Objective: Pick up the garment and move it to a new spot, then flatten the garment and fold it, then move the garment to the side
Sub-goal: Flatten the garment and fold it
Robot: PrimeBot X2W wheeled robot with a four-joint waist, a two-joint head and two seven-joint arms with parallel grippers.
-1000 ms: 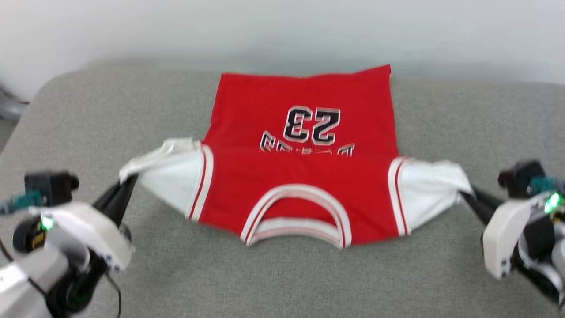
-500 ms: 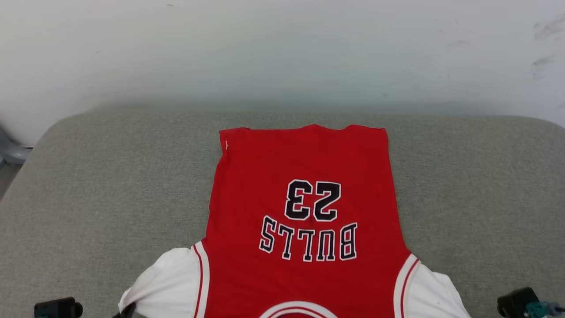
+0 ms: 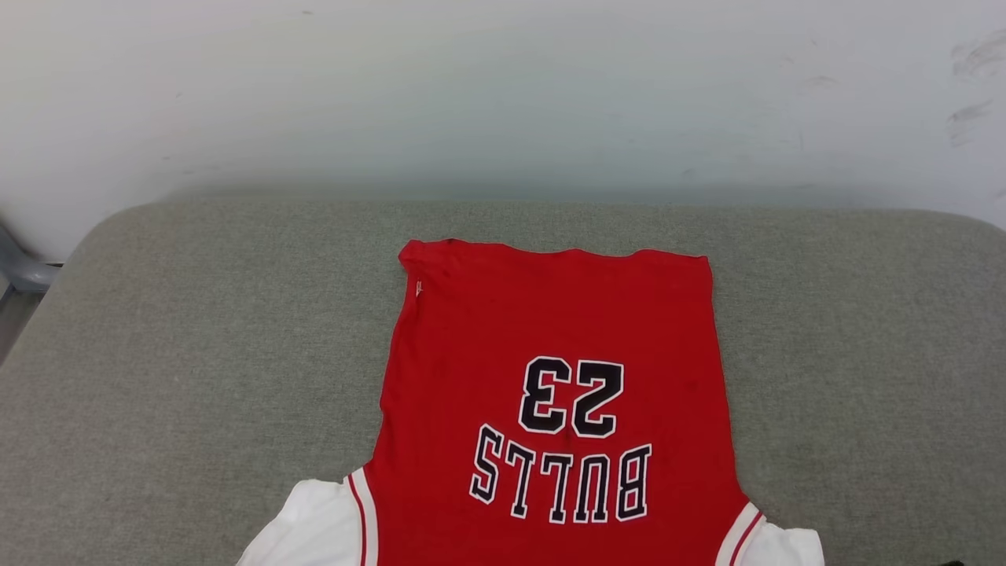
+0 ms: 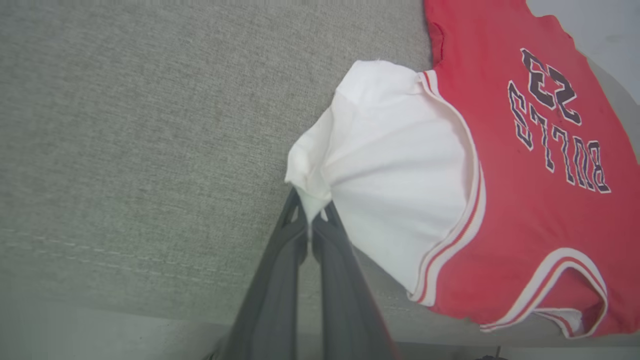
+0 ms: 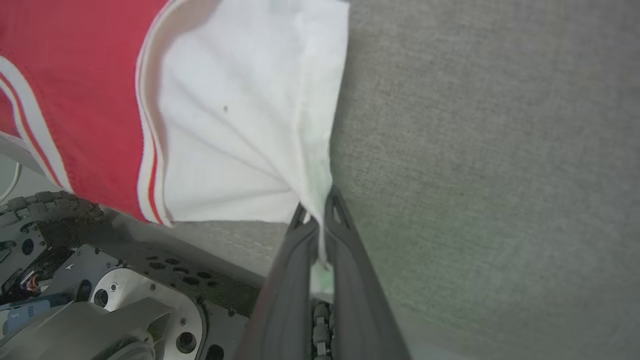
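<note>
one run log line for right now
jersey: spread print-up on grey cushion | left gripper: shut on its white sleeve | right gripper: shut on other sleeve

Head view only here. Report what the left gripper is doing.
Observer: The left gripper is shut on the tip of one white sleeve of the garment.
Operator: Now the right one.
Observer: The right gripper is shut on the edge of the other white sleeve.
Operator: Give me the collar.
Observer: The striped collar lies at the cushion's front edge.
</note>
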